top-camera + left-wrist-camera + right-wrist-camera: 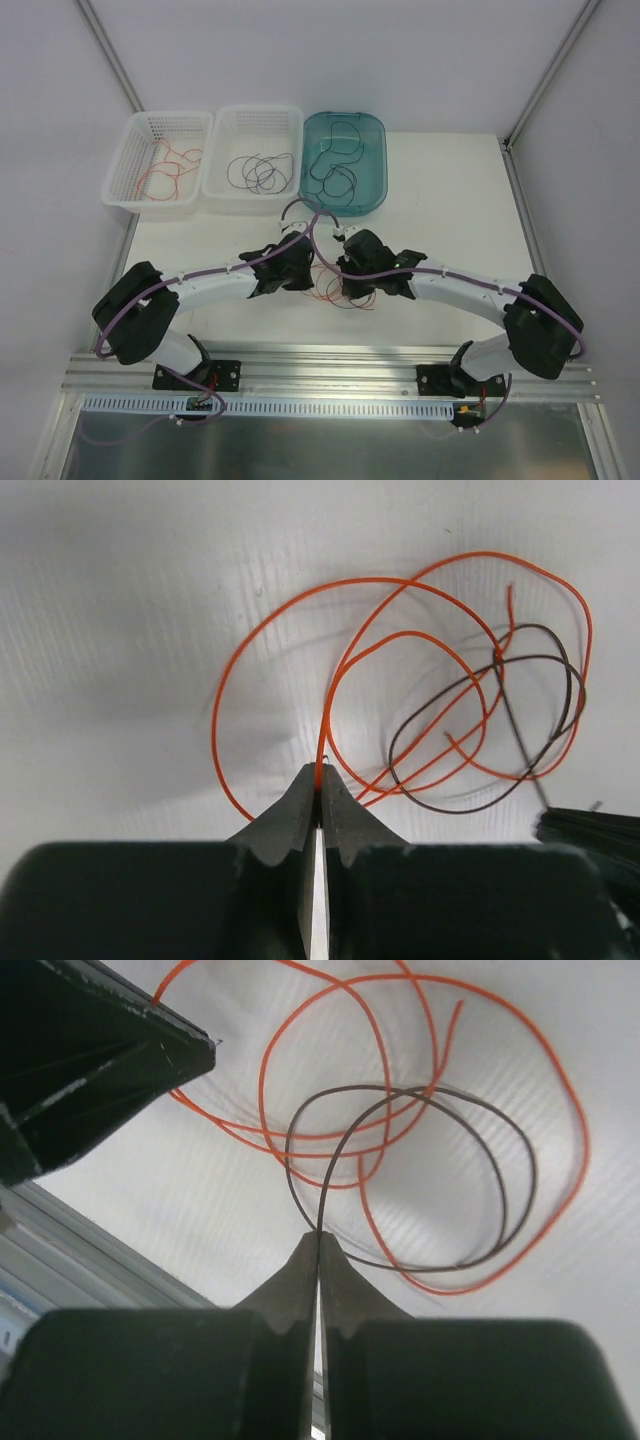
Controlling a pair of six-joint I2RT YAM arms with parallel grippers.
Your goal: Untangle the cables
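The cables (335,292) lie as a small tangle of red-orange and dark loops on the white table, between my two grippers. In the left wrist view my left gripper (320,770) is shut on the orange cable (350,579), which rises straight out of the fingertips. A dark cable (450,808) loops through the orange one to the right. In the right wrist view my right gripper (318,1232) is shut on the dark cable (533,1175), with the orange cable (585,1140) curling around it. From above, the left gripper (305,272) and right gripper (345,285) almost meet.
At the back stand a white basket (130,150) with red wires, a second white basket (222,165) with dark wires, and a teal tub (378,130) with black wires. An aluminium rail (330,365) runs along the near edge.
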